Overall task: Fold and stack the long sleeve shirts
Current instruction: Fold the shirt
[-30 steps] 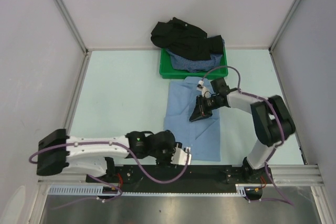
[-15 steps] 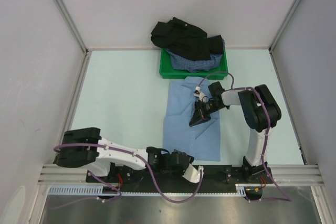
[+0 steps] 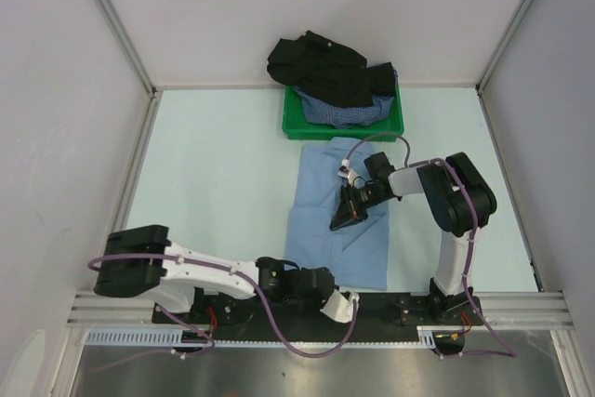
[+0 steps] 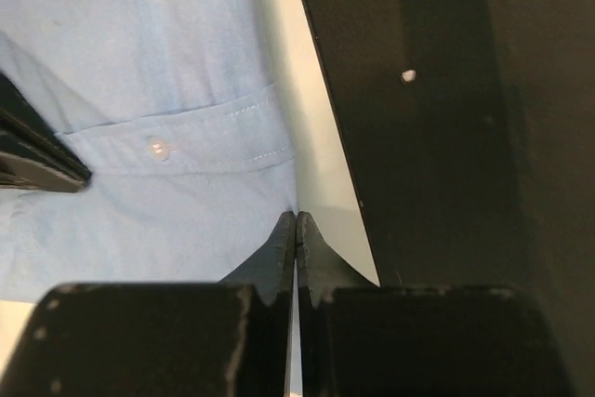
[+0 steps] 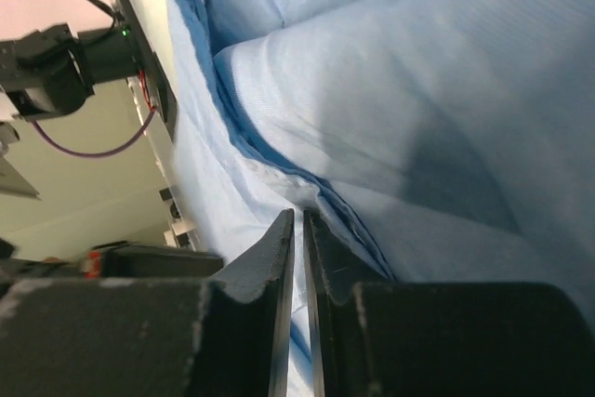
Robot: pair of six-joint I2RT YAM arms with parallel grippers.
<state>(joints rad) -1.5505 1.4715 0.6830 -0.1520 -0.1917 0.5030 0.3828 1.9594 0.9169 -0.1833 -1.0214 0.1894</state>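
Folding soft light-blue collared shirt [image 3: 316, 192], unfinished | right gripper [image 3: 346, 220] pinching its fold | left gripper [image 4: 296, 216] pinching its edge | crumpled black shirt [image 3: 316, 62], blue checked shirt [image 3: 339, 115] unfolded

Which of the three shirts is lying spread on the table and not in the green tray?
The light blue shirt: it lies flat on the table. The black shirt and the checked shirt are heaped in the green tray.
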